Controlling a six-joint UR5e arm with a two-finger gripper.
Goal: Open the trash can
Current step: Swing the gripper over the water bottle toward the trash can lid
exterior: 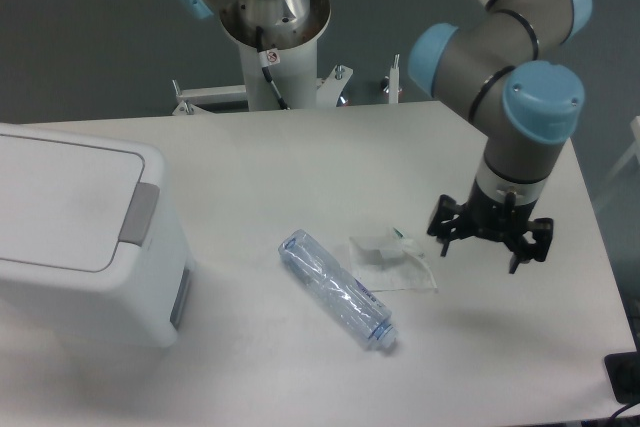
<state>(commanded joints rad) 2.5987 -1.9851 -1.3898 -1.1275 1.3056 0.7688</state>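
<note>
Pincer [490, 243] first: from the fixed camera I see it hanging fingers-down over the right side of the table [300, 157], its two black fingers spread apart with nothing between them; I read it as empty and clear of everything, hovering rather than resting, since a soft shadow lies on the tabletop below and slightly to its left.

Well away from the pincer, across the table at the far left edge of the view, stands the trash can [85, 237]; it is a large white boxy bin with rounded corners, its flat lid down and flush, so I judge the task not yet begun; the grey push tab [138, 215] sits on the lid edge that faces toward the pincer, which suits an approach from this side.

Between the pincer and the bin lies a clear plastic bottle [335, 288] on its side, slanted, its capped end nearer the front edge; just beside the pincer, closer than the bottle, is a crumpled clear plastic wrapper [395, 260], lying flat; neither touches the bin.

I expect to carry the pincer leftward and down onto the bottle, then close the fingers around it.
</note>
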